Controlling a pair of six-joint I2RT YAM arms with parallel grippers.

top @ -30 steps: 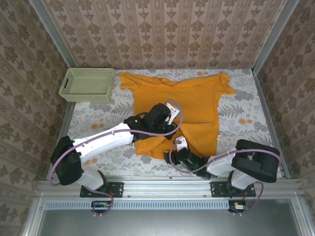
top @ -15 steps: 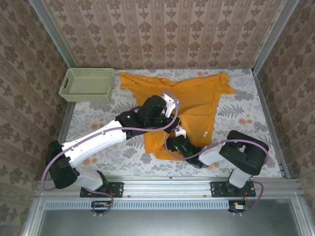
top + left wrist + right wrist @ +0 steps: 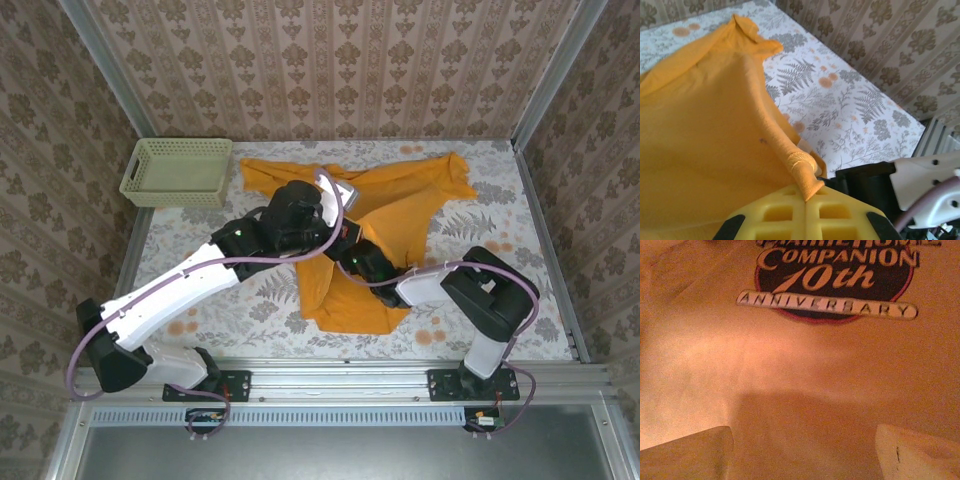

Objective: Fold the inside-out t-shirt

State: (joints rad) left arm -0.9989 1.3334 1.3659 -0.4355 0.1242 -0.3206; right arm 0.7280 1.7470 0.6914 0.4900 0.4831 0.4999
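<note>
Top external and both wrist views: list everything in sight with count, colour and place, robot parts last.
t-shirt: one, orange-yellow, mid table, partly bunched
printed logo: one, dark blue and white, on the t-shirt facing the right wrist camera
basket: one, pale green, far left corner
table: one, white floral pattern, under everything
walls: three, beige patterned wallpaper, around the table
left gripper: one, yellow pads, shut on a t-shirt fold
right gripper: one, pale fingers, open, facing the t-shirt

Bare table (image 3: pixel 505 225) right of the t-shirt (image 3: pixel 400 210), basket (image 3: pixel 178 172) filling far-left corner, walls (image 3: pixel 340 70) close on three sides
</note>
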